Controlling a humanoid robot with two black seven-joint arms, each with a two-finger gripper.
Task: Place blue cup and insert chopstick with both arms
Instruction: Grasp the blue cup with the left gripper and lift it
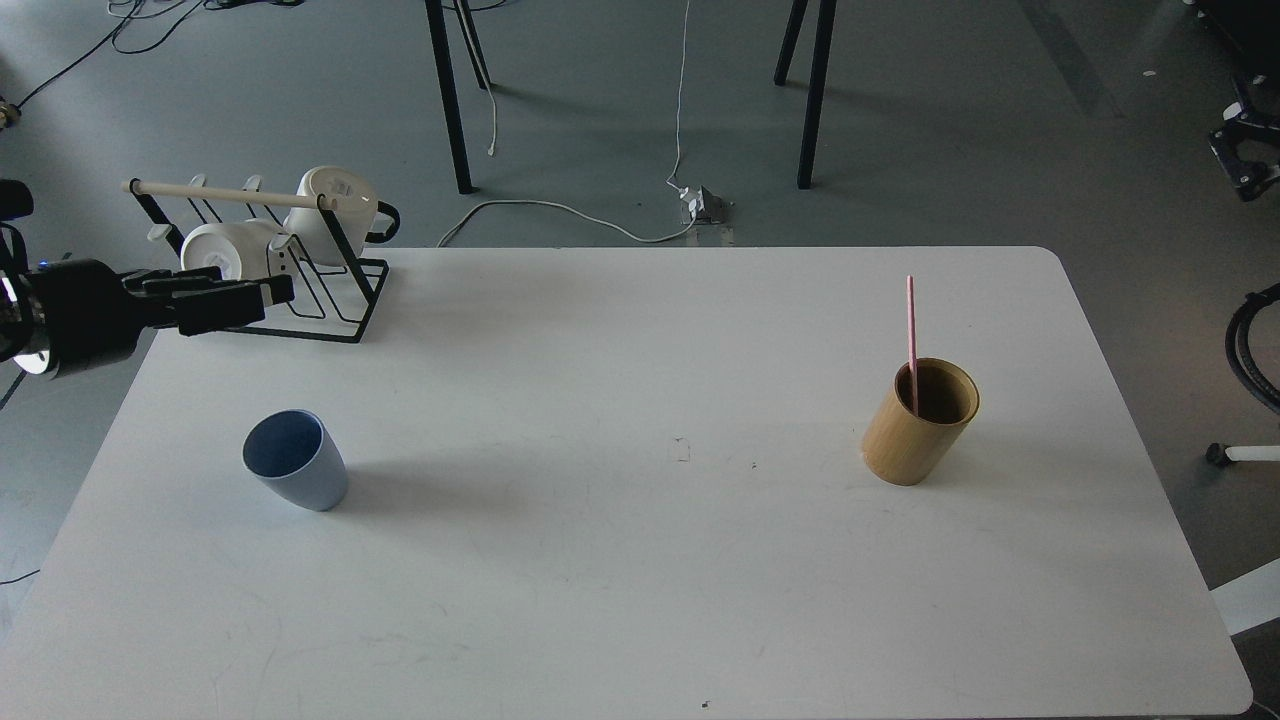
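Left arm (70,315) reaches in level, its gripper (275,292) fingers close together.

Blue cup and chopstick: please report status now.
Left gripper empty, above table's left edge; right arm unseen. Blue cup upright, untouched. Chopstick stands in tan holder. Nothing between.

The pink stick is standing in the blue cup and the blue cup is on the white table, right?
Not quite. The head view shows the pink stick standing in the tan holder on the right side of the table, not in the blue cup. The blue cup is on the white table, as you said, but there is nothing in it.
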